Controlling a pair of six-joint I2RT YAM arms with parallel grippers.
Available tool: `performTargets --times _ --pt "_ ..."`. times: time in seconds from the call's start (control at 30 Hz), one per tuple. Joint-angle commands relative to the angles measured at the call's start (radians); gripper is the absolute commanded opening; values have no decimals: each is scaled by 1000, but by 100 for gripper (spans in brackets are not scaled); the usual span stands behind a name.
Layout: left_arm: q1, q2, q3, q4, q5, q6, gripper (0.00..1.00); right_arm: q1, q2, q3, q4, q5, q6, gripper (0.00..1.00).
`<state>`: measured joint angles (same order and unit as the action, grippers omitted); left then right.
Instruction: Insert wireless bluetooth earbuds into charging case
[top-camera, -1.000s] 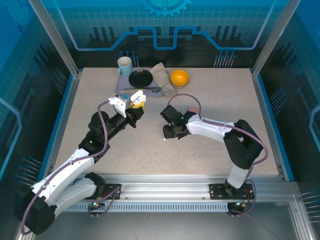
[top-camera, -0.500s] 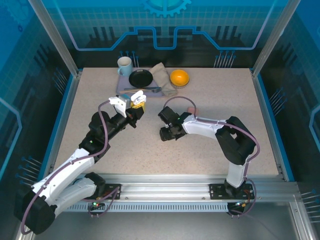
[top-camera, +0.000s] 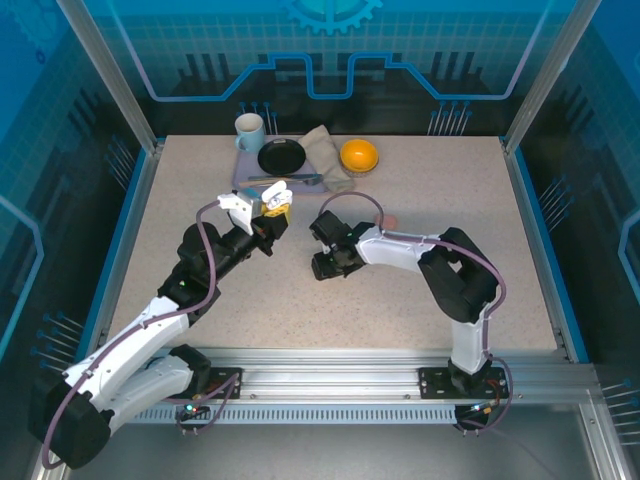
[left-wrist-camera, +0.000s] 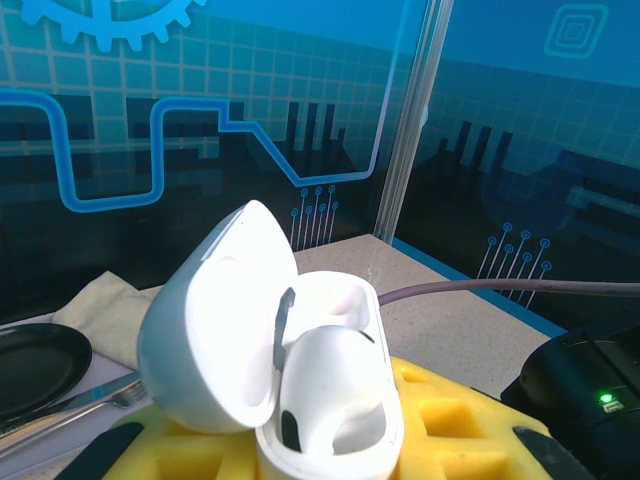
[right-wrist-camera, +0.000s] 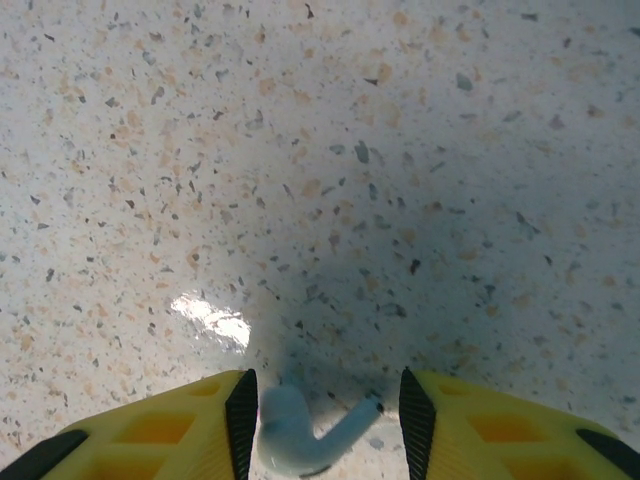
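Where the right wrist camera looks straight down, the right gripper (right-wrist-camera: 322, 425) stands with its two yellow pads (right-wrist-camera: 150, 435) partway apart and the white earbud (right-wrist-camera: 300, 430) spanning the gap between them. The bulb end is near the pad at picture-left. The stem angles up toward the other pad, its tip at or just short of that pad's black edge. The earbud is out of focus and throws a shadow on the speckled table (right-wrist-camera: 320, 150) below, but it looks unpinched and at rest on the surface.

Left gripper (left-wrist-camera: 330, 450): closed tight on the charging case (left-wrist-camera: 330, 400), with its own yellow fingers (left-wrist-camera: 450, 420) flanking the base on both sides. The case is upright, its lid (left-wrist-camera: 215, 320) hinged open and leaning to picture-left. A rounded white form fills the near socket; I cannot tell whether it is a seated earbud. Behind the case are a fork (left-wrist-camera: 70, 395), a black plate (left-wrist-camera: 35, 365) and a folded cloth (left-wrist-camera: 105, 300).

Top view: the left gripper holds the case above mid-table. The right gripper is near it on the right, apart from it, fingers pointing down. At the far edge a tray (top-camera: 243, 172) carries a mug (top-camera: 249, 130); an orange bowl (top-camera: 359, 155) sits beside the cloth.
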<state>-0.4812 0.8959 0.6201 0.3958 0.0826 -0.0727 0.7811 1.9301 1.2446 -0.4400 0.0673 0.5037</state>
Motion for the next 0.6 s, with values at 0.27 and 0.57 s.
performTargets --times 0.27,0.57 --pt "9 1 39 19 -3 14 0 44 -16 -47 -6 13 -10 44" --pt "8 12 35 35 3 7 0 40 -206 -315 20 133 153 37"
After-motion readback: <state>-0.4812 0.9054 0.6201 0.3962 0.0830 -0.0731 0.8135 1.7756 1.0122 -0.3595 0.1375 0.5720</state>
